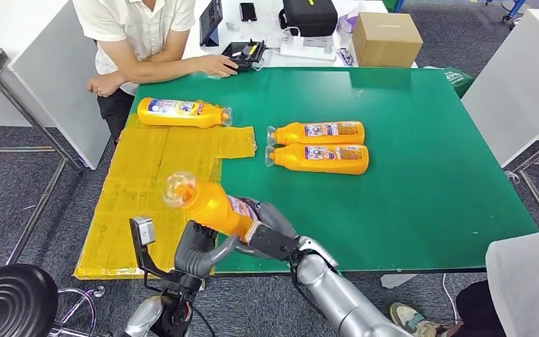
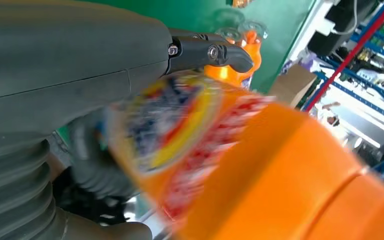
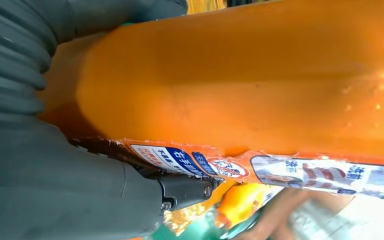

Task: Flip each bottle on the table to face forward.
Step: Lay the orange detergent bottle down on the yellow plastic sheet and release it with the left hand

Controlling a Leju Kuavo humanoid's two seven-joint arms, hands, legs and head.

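Observation:
An orange detergent bottle (image 1: 209, 205) is lifted over the table's near edge, tilted, its clear cap (image 1: 179, 188) pointing up and away to the left. My left hand (image 1: 198, 249) is open close by it and my right hand (image 1: 272, 235) grips its base end. The left wrist view shows its colourful label (image 2: 180, 130) close up, under my finger (image 2: 80, 55). In the right wrist view its plain orange side (image 3: 240, 80) and a label edge show. Three more orange bottles lie flat: one (image 1: 182, 112) at the far left, two (image 1: 319, 132) (image 1: 321, 159) side by side mid-table.
A yellow mat (image 1: 147, 189) covers the left of the green table (image 1: 421, 175). A person (image 1: 140, 35) leans on the far left corner. A cardboard box (image 1: 386, 38) and a black bag (image 1: 309, 15) stand behind. A black stool (image 1: 14, 302) is near left; another person (image 1: 526, 281) near right.

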